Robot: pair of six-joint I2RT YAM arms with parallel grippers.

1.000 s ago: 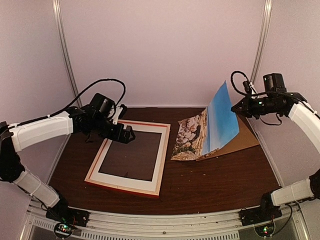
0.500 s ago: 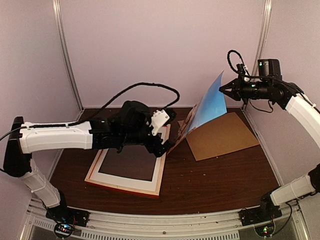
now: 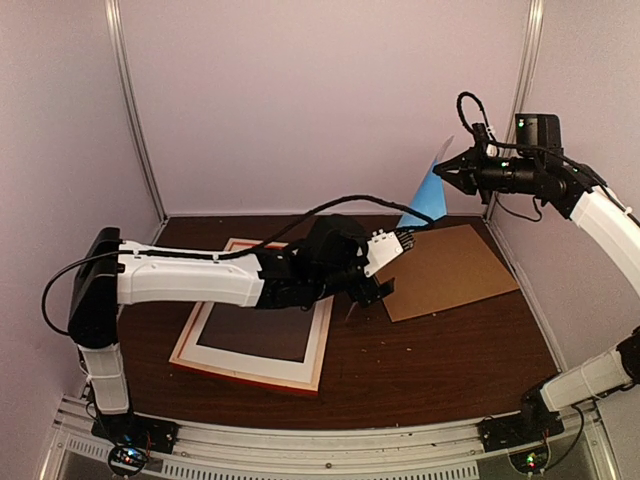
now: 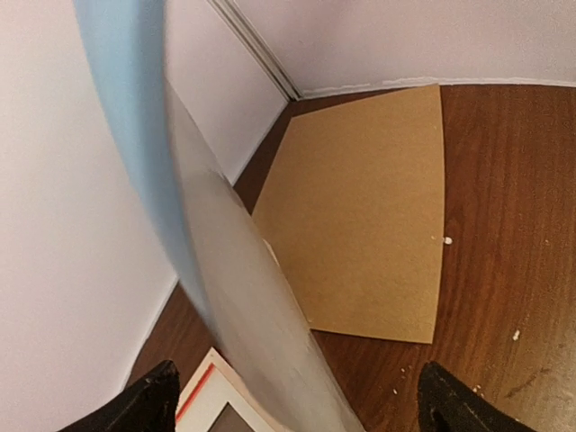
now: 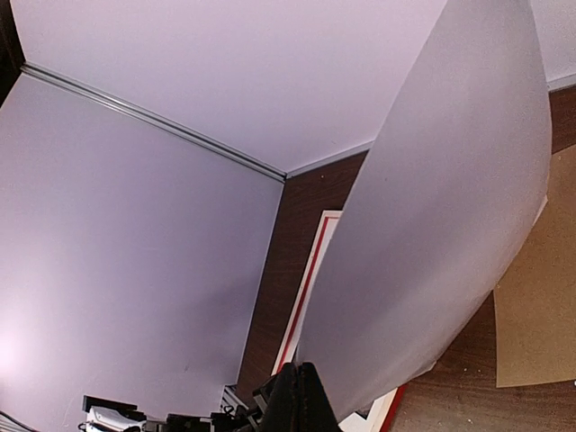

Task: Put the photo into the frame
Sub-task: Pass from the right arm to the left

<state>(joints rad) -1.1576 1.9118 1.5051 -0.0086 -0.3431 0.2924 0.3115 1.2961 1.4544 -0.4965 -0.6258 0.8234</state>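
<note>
The photo (image 3: 426, 203) hangs steeply from its top corner, with my right gripper (image 3: 445, 173) shut on that corner high at the back right. Only its blue upper part shows from above. In the right wrist view its white back (image 5: 450, 198) fills the right side above the gripper (image 5: 302, 389). My left arm reaches across to the right. Its gripper (image 3: 372, 292) is open near the sheet's lower end. In the left wrist view the blurred sheet (image 4: 229, 279) passes between the wide-apart fingertips (image 4: 148, 405). The frame (image 3: 250, 377) lies flat at left, red-edged, with a white mat inside.
A brown backing board (image 3: 445, 270) lies flat on the dark wooden table at the right, under and beyond the hanging sheet; it also shows as the backing board (image 4: 369, 207) in the left wrist view. Pale walls close in behind and on both sides.
My left arm has swung right from the frame's far left corner to the photo's lower end. The right gripper has lifted the photo off the table, up and slightly left.
</note>
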